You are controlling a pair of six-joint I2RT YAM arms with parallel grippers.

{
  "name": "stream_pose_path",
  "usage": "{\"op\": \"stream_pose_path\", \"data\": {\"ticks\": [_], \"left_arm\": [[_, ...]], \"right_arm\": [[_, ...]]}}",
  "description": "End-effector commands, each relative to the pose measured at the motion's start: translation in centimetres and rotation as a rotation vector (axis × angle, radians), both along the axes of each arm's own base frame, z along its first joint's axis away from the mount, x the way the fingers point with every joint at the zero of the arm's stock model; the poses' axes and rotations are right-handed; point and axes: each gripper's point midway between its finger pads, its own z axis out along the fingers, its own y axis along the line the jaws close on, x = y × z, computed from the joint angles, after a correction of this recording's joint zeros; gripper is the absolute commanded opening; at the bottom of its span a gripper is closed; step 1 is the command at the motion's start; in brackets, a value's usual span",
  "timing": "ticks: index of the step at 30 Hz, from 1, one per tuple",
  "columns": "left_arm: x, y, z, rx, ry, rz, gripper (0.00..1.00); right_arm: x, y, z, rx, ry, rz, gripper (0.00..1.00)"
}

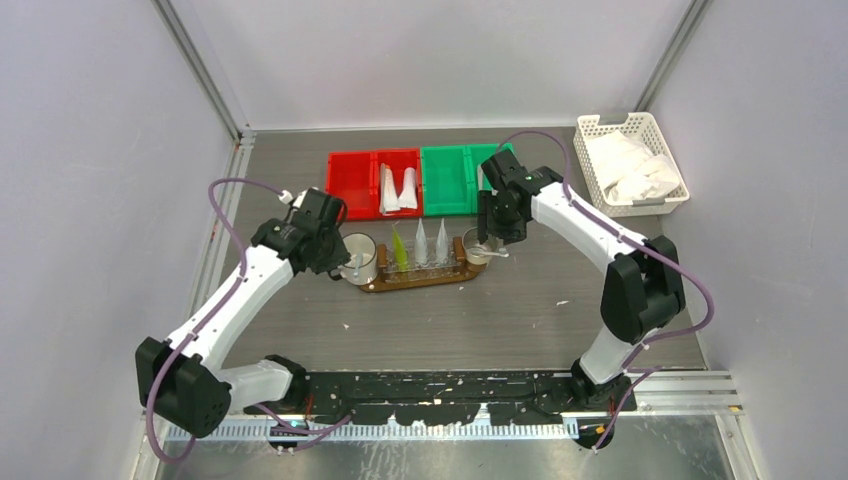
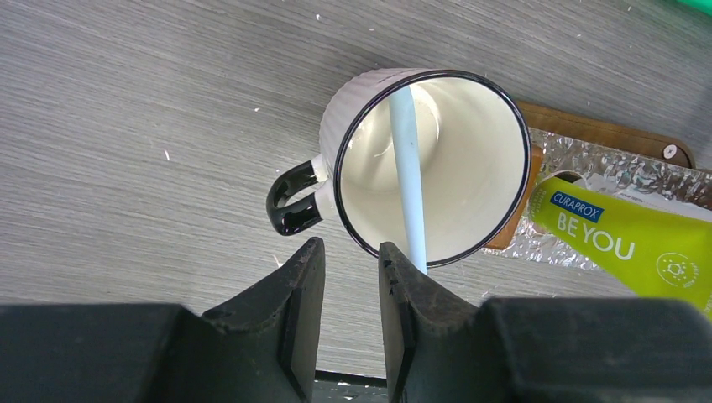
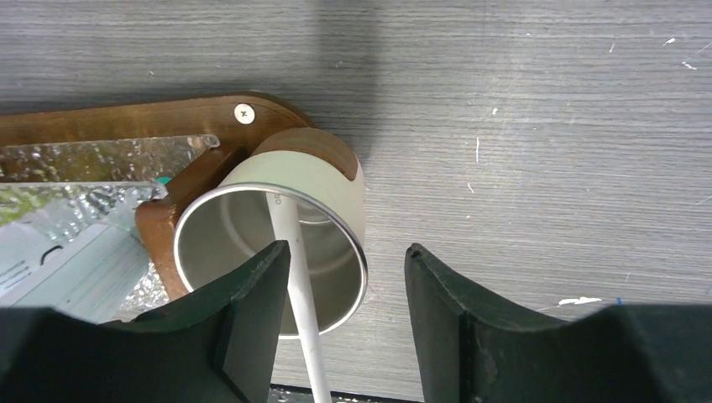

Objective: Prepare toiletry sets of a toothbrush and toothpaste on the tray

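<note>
Left end effector point(image 2: 350, 248) and right end effector point(image 3: 348, 249) hang part-open, empty; we judge slim pale toothbrushes point(image 2: 409, 176) lean in round cups point(image 2: 353, 105) to stay upright.

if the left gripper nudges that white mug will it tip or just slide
Likely slides rather than tips: the white mug looks squat and wide on the flat table. Its glossy wall may be slippery to pinch. The toothbrush leaning on its rim would probably shift.
</note>
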Motion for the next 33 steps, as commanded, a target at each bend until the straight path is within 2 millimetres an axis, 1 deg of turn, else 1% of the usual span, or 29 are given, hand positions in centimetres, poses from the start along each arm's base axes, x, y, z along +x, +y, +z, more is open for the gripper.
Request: {"op": "stream_pose_path", "data": {"ticks": [1, 5, 9, 12, 13, 14, 15, 16, 17, 19, 21, 23, 24, 25, 27, 28, 33], "left_arm": [[0.7, 0.3, 2.8, 0.0, -0.082, 0.009, 0.32], [0.8, 0.6, 4.3, 0.008, -0.112, 0.006, 0.32], [1.2, 1.0, 6.7, 0.019, -0.17, 0.006, 0.32], [1.5, 1.5, 9.0, 0.039, -0.232, -0.009, 0.35], [1.5, 1.8, 9.9, 0.051, -0.259, -0.016, 0.4], [1.3, 2.4, 10.8, 0.072, -0.284, -0.02, 0.49], [1.2, 2.8, 11.6, 0.086, -0.312, -0.021, 0.61], [1.0, 3.3, 12.3, 0.098, -0.342, -0.019, 0.83], [0.9, 3.9, 12.6, 0.117, -0.368, -0.007, 0.98], [0.5, 4.7, 13.4, 0.132, -0.423, -0.005, 1.0], [0.0, 5.7, 13.3, 0.161, -0.455, 0.021, 1.0], [-0.3, 6.5, 12.9, 0.181, -0.476, 0.042, 1.0], [-0.4, 6.7, 12.6, 0.187, -0.483, 0.049, 1.0], [-0.4, 6.8, 11.7, 0.196, -0.478, 0.043, 1.0], [-0.5, 7.0, 11.1, 0.2, -0.496, 0.042, 1.0], [-0.6, 7.2, 10.4, 0.213, -0.493, 0.047, 1.0], [-0.5, 8.5, 9.0, 0.281, -0.585, 0.05, 1.0]], "right_arm": [[1.3, -0.3, 4.3, 0.031, -0.126, -0.018, 0.59], [1.6, -1.1, 5.9, 0.035, -0.166, -0.033, 0.59], [2.0, -2.8, 7.8, 0.037, -0.216, -0.065, 0.63], [2.3, -5.0, 9.6, 0.053, -0.263, -0.101, 0.77], [2.3, -5.9, 10.3, 0.058, -0.285, -0.117, 0.82], [2.3, -7.1, 11.1, 0.063, -0.311, -0.145, 0.87], [2.2, -8.3, 11.9, 0.066, -0.341, -0.177, 0.95], [2.1, -9.3, 12.7, 0.075, -0.378, -0.21, 0.99], [2.0, -10.1, 13.0, 0.078, -0.405, -0.237, 1.0], [1.6, -10.9, 13.9, 0.066, -0.466, -0.256, 1.0], [1.2, -12.1, 13.4, 0.016, -0.482, -0.284, 1.0], [1.0, -12.8, 12.9, -0.014, -0.489, -0.305, 1.0], [0.9, -12.7, 12.6, -0.004, -0.494, -0.304, 1.0], [0.8, -12.4, 12.6, 0.017, -0.502, -0.301, 1.0], [0.7, -11.9, 12.6, 0.055, -0.528, -0.296, 1.0], [0.6, -11.8, 12.5, 0.068, -0.545, -0.296, 1.0], [0.3, -12.9, 13.0, 0.073, -0.651, -0.351, 1.0]]}}
